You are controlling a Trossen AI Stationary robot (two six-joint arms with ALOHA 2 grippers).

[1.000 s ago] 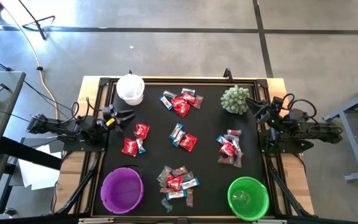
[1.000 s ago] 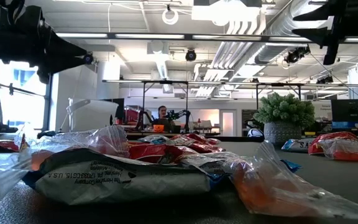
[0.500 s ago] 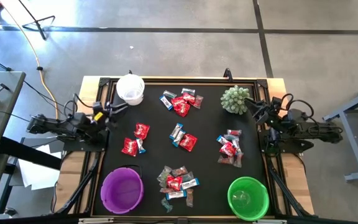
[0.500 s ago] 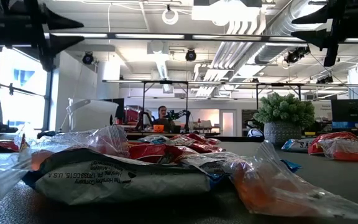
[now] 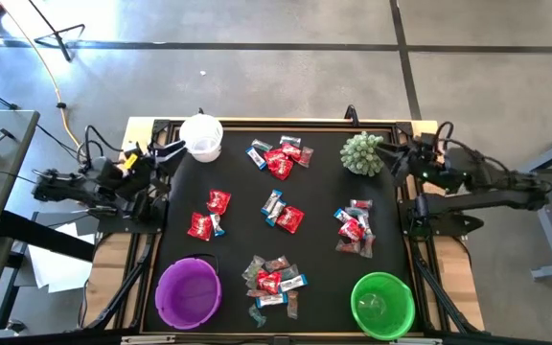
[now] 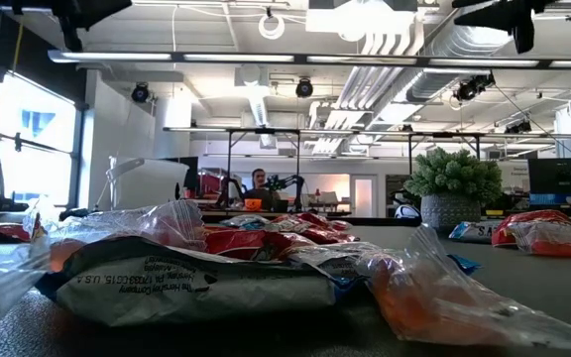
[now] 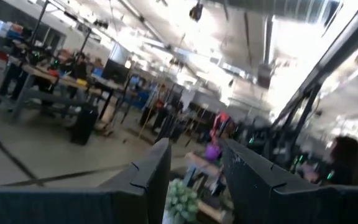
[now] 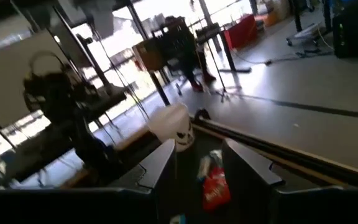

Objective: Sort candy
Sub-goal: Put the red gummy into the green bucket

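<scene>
Left gripper (image 5: 171,149) held at the tabletop's left edge, fingers parted with nothing between them, tips just beside the white bowl (image 5: 201,137). Left arm (image 5: 84,187) stretched along the left rim, raised off the surface. Right gripper (image 5: 388,153) likewise spread and empty, poised beside the spiky pale green plant (image 5: 362,153) at the far right corner; right arm (image 5: 477,187) reaching in from the right side.

Candy scattered in loose clusters over the black tabletop (image 5: 238,225): shiny red packets mixed with blue-and-white mini bars near the far edge (image 5: 280,158), a red pair toward the left (image 5: 209,216), a small group in the middle (image 5: 284,213), another on the right (image 5: 355,230), and a heap with greyish-brown and greenish pieces at the near edge (image 5: 272,283). All of it lying on the mat, none inside a bowl. Purple bowl (image 5: 189,293) at the near left corner, green bowl (image 5: 383,305) at the near right.

From table height, crinkled clear wrappers (image 6: 206,268) up close, one carrying upside-down print, too small to make out fully. Seated person (image 6: 258,183) at a desk far off in the room behind.
</scene>
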